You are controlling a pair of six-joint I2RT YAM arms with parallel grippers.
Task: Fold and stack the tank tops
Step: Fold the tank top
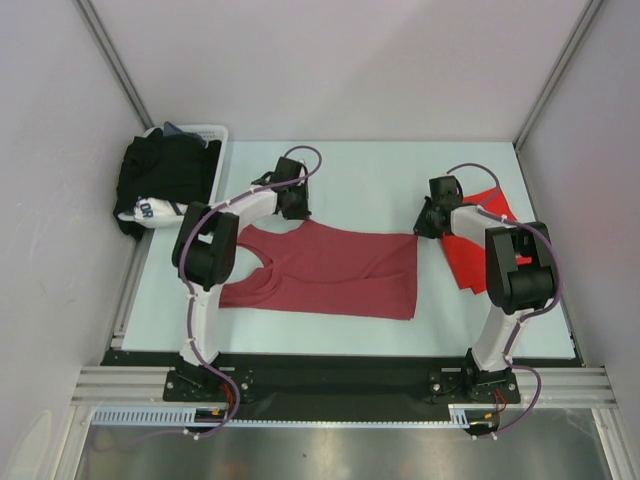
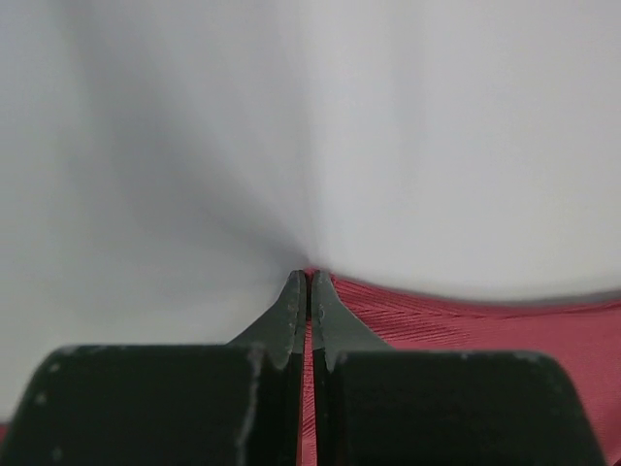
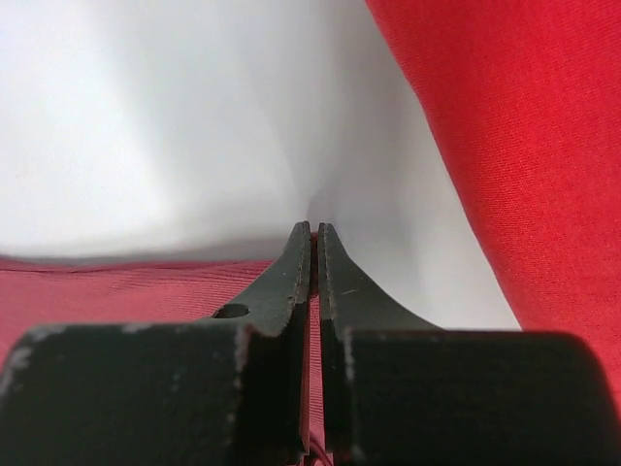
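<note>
- Pale table (image 1: 370,170) inside plain white walls (image 1: 330,60), both arms reaching out from 6 o'clock.
- Dead centre lies the maroon tank top (image 1: 330,270), spread flat, with its straps toward 9 o'clock and its hem toward 3 o'clock.
- Left gripper (image 1: 293,208) is down on the far underarm corner, at about 11 o'clock of the garment. The left wrist view shows the jaws pinched tight with maroon cloth caught between them.
- Right gripper (image 1: 425,228) sits on the far hem corner, at about 1 o'clock of the garment. Its jaws are closed too, with a sliver of maroon fabric nipped in the slit.
- Over at 3 o'clock on the table the bright red tank top (image 1: 462,255) lies partly under the right arm, just beside the maroon hem.
- Up at 10 o'clock a white basket (image 1: 215,130) holds black garments (image 1: 165,170), and a white cloth (image 1: 150,210) with dark lettering hangs at its near edge.
</note>
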